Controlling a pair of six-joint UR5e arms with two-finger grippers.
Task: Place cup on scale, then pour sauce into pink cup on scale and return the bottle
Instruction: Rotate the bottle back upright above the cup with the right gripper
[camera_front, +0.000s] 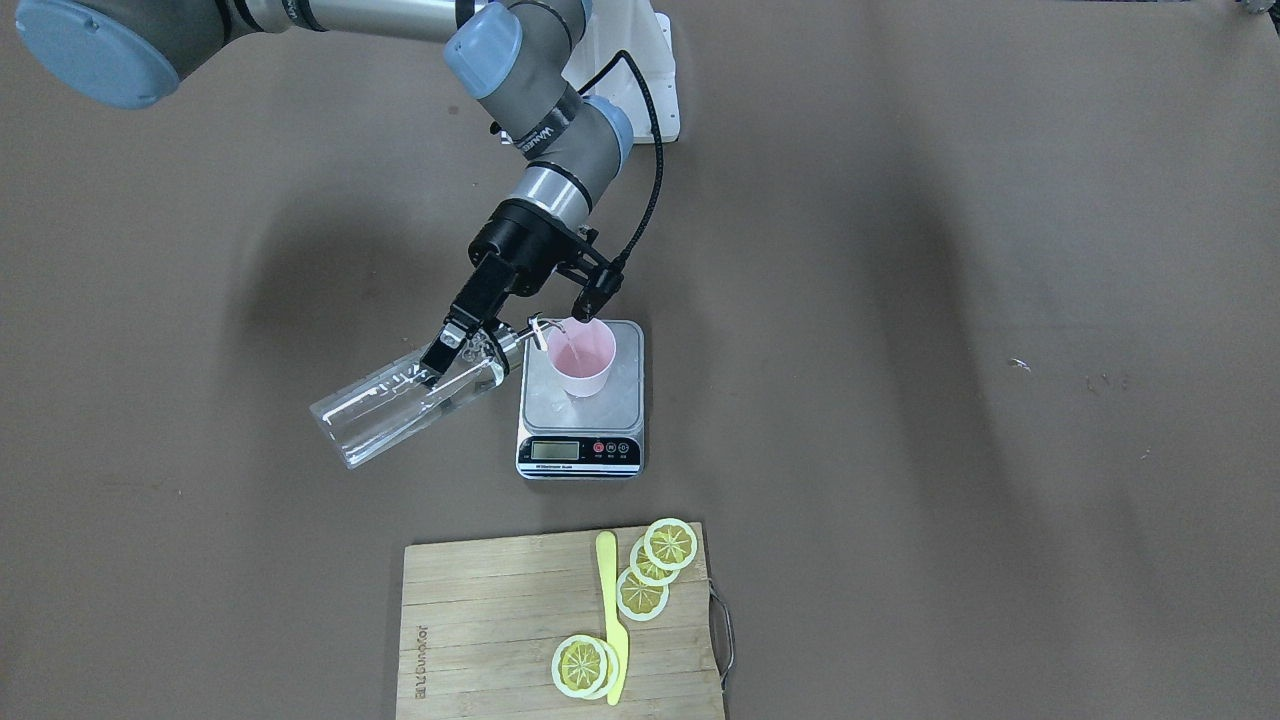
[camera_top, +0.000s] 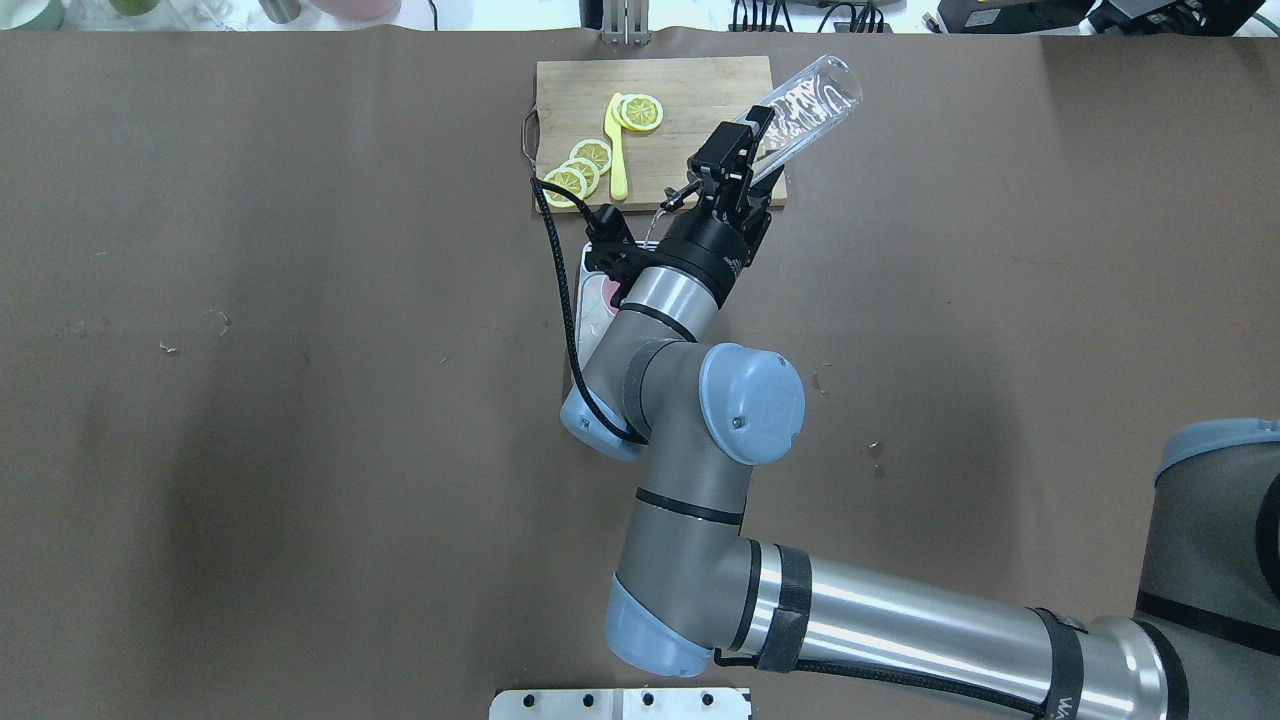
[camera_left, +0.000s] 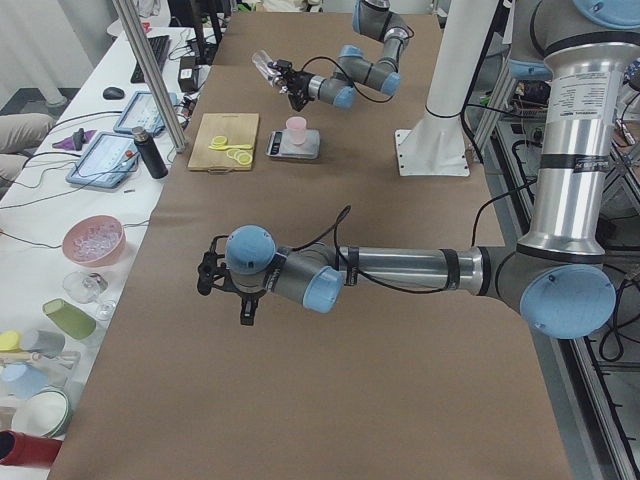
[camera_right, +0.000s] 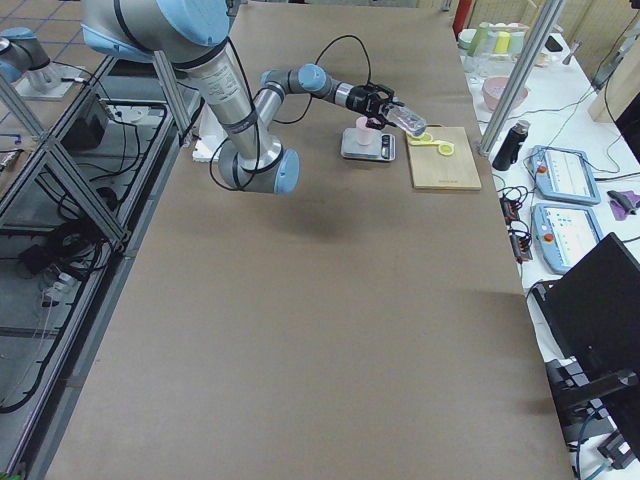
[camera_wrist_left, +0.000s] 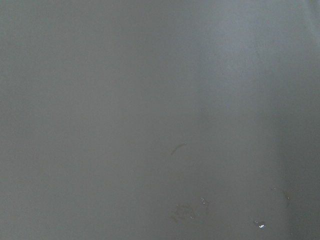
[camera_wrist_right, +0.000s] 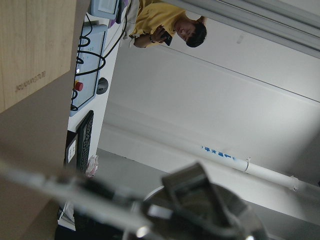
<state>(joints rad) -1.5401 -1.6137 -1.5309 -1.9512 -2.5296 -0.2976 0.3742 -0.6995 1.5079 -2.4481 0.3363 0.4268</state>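
Robotics lab: aluminium frame posts (camera_left: 148, 70), teach pendants (camera_right: 560, 172) alongside.

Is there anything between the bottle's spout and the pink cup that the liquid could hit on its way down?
Nothing visible does. The right gripper holds the bottle tilted, with its metal spout well above the cup. The clear sauce runs directly into the cup on the scale.

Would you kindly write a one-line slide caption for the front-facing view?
The right gripper tilts the bottle, pouring clear sauce into the pink cup on the scale.
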